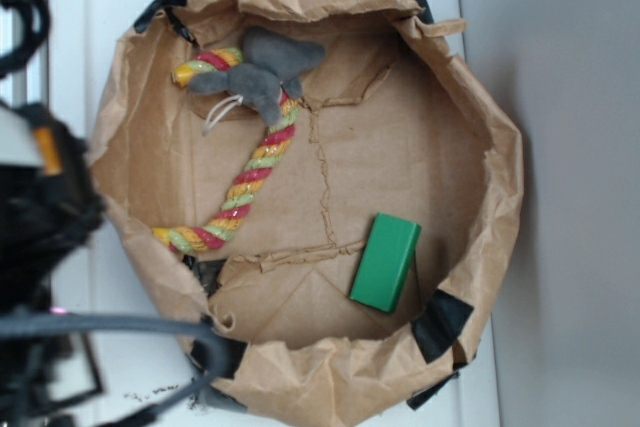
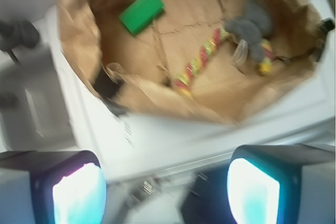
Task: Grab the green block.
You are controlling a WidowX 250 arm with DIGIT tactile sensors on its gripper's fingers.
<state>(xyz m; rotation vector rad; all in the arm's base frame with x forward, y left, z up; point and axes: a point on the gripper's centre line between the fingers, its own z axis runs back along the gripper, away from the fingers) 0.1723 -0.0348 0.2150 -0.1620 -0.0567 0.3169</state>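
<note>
The green block (image 1: 385,262) lies flat on the floor of a rolled-down brown paper bag (image 1: 492,177), near its lower right wall. In the blurred wrist view the green block (image 2: 142,11) shows at the upper left, inside the bag (image 2: 76,30). My gripper (image 2: 165,192) hangs outside the bag, over the white surface, well short of the block. Its two glowing pads (image 2: 79,195) stand wide apart with nothing between them. In the exterior view only my dark arm (image 1: 40,217) shows, at the left edge.
A red, yellow and green striped rope (image 1: 250,182) curves across the bag's left half, with a grey plush toy (image 1: 260,72) lying on its upper end. The bag's crumpled walls rise around everything, patched with black tape (image 1: 445,322). A grey cable (image 1: 120,325) runs below my arm.
</note>
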